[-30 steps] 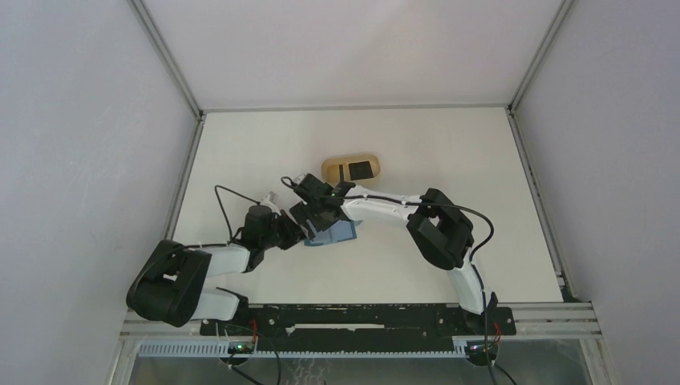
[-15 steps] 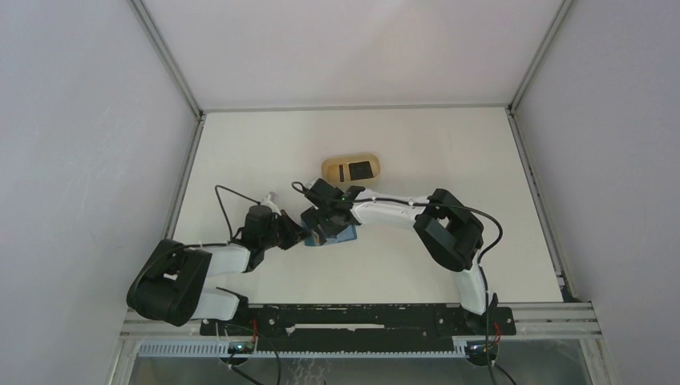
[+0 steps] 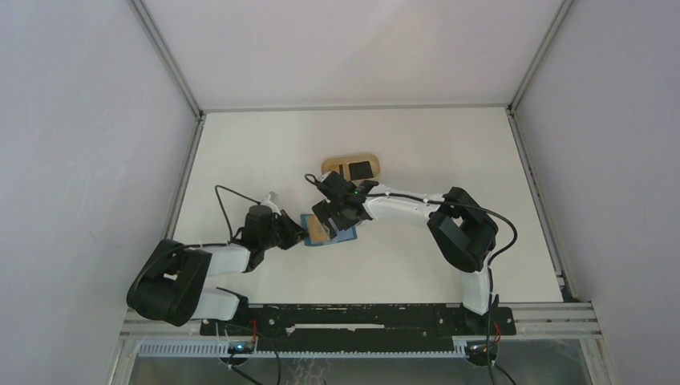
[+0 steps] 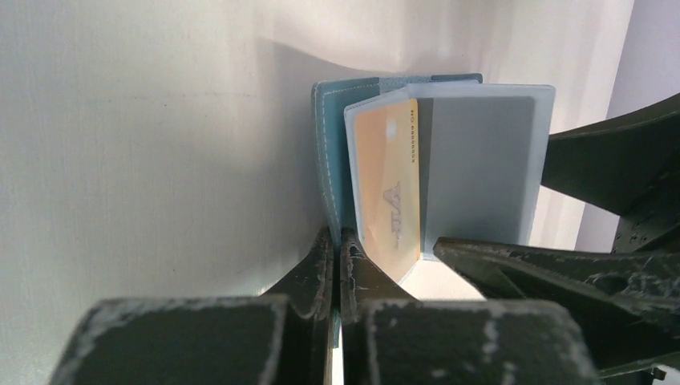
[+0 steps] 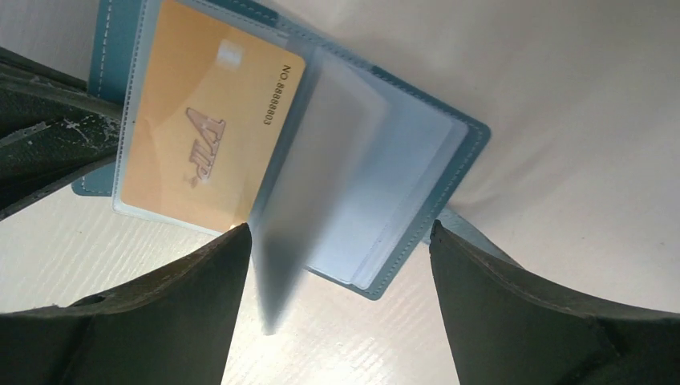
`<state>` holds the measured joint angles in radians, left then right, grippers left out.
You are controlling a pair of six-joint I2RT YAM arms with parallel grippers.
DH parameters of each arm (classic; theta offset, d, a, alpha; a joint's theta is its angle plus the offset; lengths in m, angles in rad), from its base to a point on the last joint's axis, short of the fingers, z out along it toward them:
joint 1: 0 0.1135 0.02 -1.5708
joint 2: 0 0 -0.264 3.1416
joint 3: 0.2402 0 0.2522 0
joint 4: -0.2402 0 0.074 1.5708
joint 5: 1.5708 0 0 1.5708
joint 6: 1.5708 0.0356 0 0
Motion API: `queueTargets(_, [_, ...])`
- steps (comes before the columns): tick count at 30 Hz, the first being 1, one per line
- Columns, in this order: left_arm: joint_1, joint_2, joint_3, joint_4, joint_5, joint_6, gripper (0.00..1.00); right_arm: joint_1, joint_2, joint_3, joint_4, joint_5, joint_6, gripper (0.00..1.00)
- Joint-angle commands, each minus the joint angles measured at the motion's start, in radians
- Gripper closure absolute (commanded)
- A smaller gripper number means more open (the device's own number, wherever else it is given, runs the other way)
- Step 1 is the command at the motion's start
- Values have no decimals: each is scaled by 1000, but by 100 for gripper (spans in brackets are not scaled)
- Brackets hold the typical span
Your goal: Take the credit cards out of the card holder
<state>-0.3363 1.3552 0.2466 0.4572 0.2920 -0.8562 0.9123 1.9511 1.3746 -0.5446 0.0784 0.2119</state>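
Top external view alone shows a black card point(image 3: 362, 169) in the tray point(image 3: 331, 168), above the open card holder point(image 3: 345, 235) at frame centre. The left pincer point(image 4: 337, 250) pinches its cover. The right pincer point(image 5: 337, 241), spread, earlier hid the gold card point(image 5: 200, 144).

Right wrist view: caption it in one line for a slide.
Open right hand above the unfolded blue card holder, an orange card visible inside.

My left gripper point(image 4: 337, 245) is pinched tight on the near edge of an open teal card holder point(image 4: 329, 136) on a white table point(image 4: 144, 160). A gold card point(image 4: 389, 184) sits in a clear sleeve, with a second sleeve point(image 4: 481, 160) beside it. The right gripper point(image 4: 493, 196) straddles that sleeve, spread wide.
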Motion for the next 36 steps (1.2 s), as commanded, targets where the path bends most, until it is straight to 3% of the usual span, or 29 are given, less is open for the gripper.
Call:
queueTargets(1, [-4, 13, 27, -12, -20, 19, 100, -19, -65, -9, 8, 11, -17, 9])
queueTargets(16, [-4, 7, 17, -12, -25, 21, 100, -76, -147, -59, 21, 43, -19, 9])
queueTargets(19, [-4, 14, 13, -8, -29, 23, 100, -95, -227, -97, 104, -86, -23, 8])
queueTargets(23, [-4, 37, 9, 6, -49, 32, 100, -109, -268, -105, 202, -480, -18, 8])
queueTargets(27, [-4, 75, 1, 24, -64, 37, 100, -128, -224, -125, 373, -780, 132, 12])
queueTargets(30, [-4, 96, -12, 49, -67, 28, 100, -128, -176, -148, 464, -819, 221, 15])
queueTargets(36, [-5, 124, -23, 63, -72, 29, 100, -160, -115, -213, 568, -729, 304, 19])
